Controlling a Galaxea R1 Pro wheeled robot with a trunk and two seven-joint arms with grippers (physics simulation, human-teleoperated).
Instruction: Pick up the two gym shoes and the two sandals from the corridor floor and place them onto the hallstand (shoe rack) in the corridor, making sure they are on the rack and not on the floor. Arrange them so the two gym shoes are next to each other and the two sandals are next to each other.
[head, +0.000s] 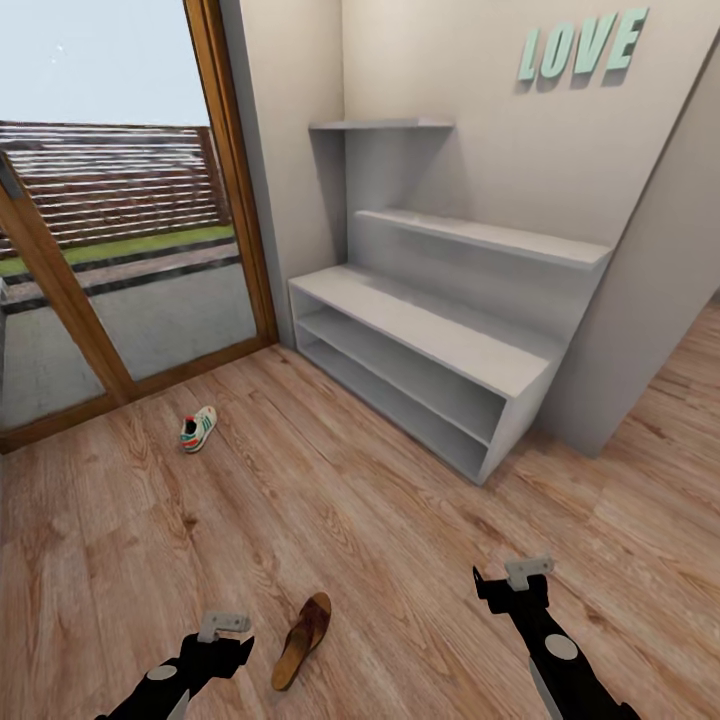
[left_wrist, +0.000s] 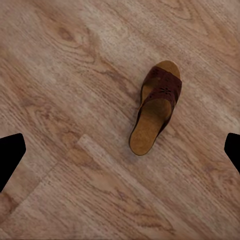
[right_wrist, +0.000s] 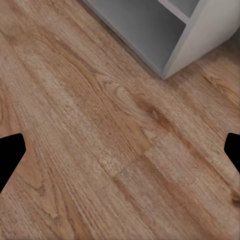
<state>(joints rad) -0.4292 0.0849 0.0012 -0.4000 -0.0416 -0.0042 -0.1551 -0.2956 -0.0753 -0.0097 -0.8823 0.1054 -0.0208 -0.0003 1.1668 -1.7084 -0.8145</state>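
One gym shoe (head: 198, 428), white with green stripes, lies on the corridor floor (head: 400, 540) near the glass door. A brown sandal (head: 303, 638) lies on the planks just right of my left gripper (head: 225, 640). The left wrist view has the sandal (left_wrist: 155, 112) beyond the open left gripper (left_wrist: 120, 155), which holds nothing. My right gripper (head: 512, 583) hangs open over bare floor in front of the hallstand (head: 430, 340); its wrist view catches the open gripper (right_wrist: 120, 155) and the hallstand's lower corner (right_wrist: 200, 35). The hallstand's shelves are bare. The second gym shoe and second sandal are out of view.
A wood-framed glass door (head: 120, 250) stands at the left, with a garden behind it. Teal LOVE letters (head: 582, 45) hang on the wall above the shelves. A grey wall panel (head: 650, 300) bounds the hallstand on the right.
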